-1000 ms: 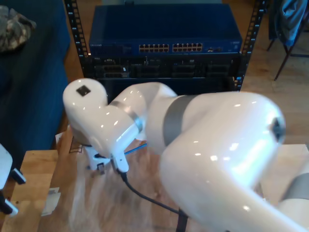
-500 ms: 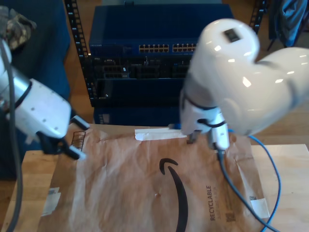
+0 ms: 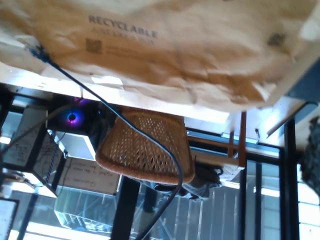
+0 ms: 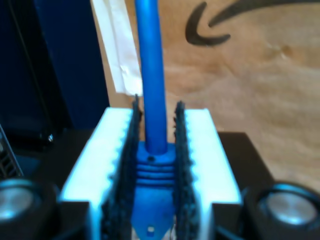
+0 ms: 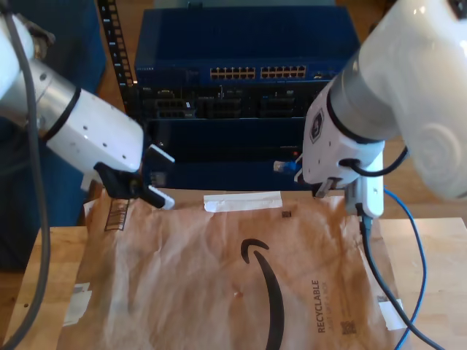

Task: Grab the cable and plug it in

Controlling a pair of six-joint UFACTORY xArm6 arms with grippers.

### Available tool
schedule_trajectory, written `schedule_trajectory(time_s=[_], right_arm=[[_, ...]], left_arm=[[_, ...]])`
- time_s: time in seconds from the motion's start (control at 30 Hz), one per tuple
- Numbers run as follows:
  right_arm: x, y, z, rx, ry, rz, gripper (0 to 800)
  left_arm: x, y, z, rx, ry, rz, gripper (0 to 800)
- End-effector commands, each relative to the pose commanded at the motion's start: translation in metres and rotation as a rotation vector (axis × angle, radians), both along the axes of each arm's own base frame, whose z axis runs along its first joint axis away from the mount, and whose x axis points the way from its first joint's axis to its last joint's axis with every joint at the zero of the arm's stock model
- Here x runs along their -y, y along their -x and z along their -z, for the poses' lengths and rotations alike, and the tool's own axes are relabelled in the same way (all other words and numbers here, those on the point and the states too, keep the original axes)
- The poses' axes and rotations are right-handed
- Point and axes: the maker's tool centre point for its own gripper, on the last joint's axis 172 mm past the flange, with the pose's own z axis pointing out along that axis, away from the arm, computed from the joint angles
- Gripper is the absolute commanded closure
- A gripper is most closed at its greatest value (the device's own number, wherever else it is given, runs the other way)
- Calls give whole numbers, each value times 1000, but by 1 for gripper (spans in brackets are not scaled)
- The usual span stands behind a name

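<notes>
Two grippers: my second gripper [image 4: 155, 165] clamps cable [image 4: 150, 75] over paper mailer [image 5: 219, 277]; my first gripper open and empty.

"RECYCLABLE" and a smile-arrow logo printed on the brown paper mailer [image 5: 219, 270]

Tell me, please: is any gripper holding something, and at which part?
My second gripper holds the blue cable by the ribbed boot at its plug end, pads closed on it. My first gripper holds nothing.
</notes>
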Motion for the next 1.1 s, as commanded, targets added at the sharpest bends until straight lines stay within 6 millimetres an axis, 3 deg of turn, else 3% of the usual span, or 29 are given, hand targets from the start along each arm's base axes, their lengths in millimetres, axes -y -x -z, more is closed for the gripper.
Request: schedule_trajectory(time_s=[0.17, 0.4, 0.53, 0.73, 1.1], right_arm=[[-10, 8, -19, -62, -103, 28, 796], [-21, 8, -32, -116, -195, 18, 796], [-25, 7, -50, -140, -274, 11, 796], [-32, 0, -56, -165, -295, 5, 796], [-33, -6, -79, -183, -413, 21, 796]], left_arm=[[20, -13, -43, 120, 95, 42, 0], [37, -13, -92, 200, 175, 100, 0], [69, 4, -109, 218, 186, 198, 0], [86, 11, -123, 184, 254, 196, 1], [89, 19, -124, 130, 273, 191, 6]])
